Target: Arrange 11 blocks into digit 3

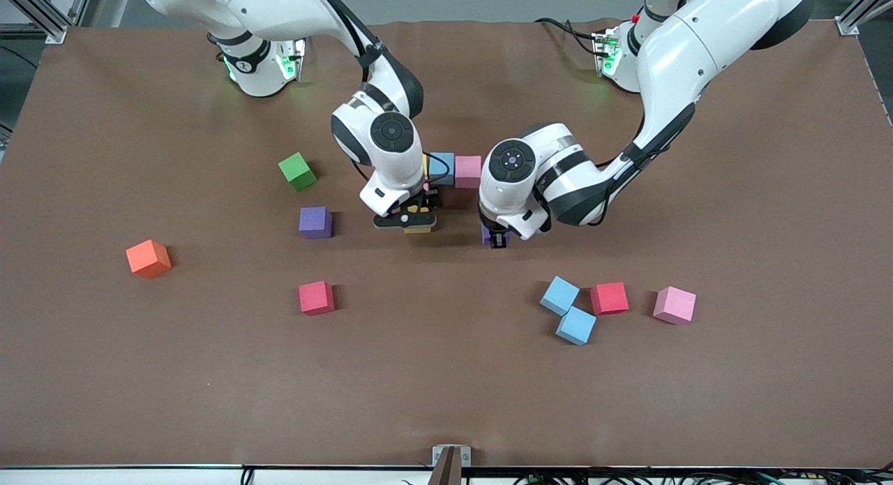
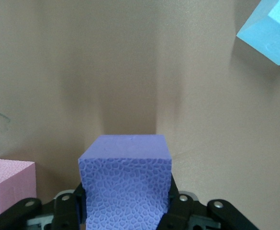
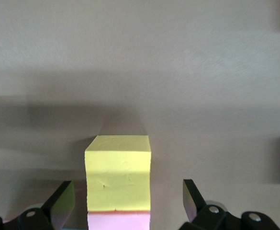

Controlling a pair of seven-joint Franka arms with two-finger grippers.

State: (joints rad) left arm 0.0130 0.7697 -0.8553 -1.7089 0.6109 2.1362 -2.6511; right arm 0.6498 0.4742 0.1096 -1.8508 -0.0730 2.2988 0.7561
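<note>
Nearest the front camera lie my unused spares: two light blue cubes (image 1: 568,310) touching at a corner, a red cube (image 1: 609,298) just beside them, and a pink cube (image 1: 674,305) toward my left arm's end of the table. My left gripper (image 1: 498,240) is clenched on a purple cube (image 2: 125,184), held low over the mat beside the growing digit 3. My right gripper (image 1: 408,222) stands spread wide, fingers (image 3: 193,197) clear on either side of a yellow cube (image 3: 118,179) that abuts a pink one below it in the right wrist view; I judge that cube just set down and released. Partly hidden under my right wrist, a light blue cube (image 1: 441,167) and a pink cube (image 1: 468,171) touch in a row, seemingly a bar of the figure. Only about five cubes are placed or in hand, so I judge most of the figure still unbuilt. A loose purple cube (image 1: 315,222) and red cube (image 1: 317,297) wait toward my right arm's end of the table. Green (image 1: 297,171) and orange (image 1: 148,258) cubes are not wanted. Crowding of my two wrists is the main obstacle.
</note>
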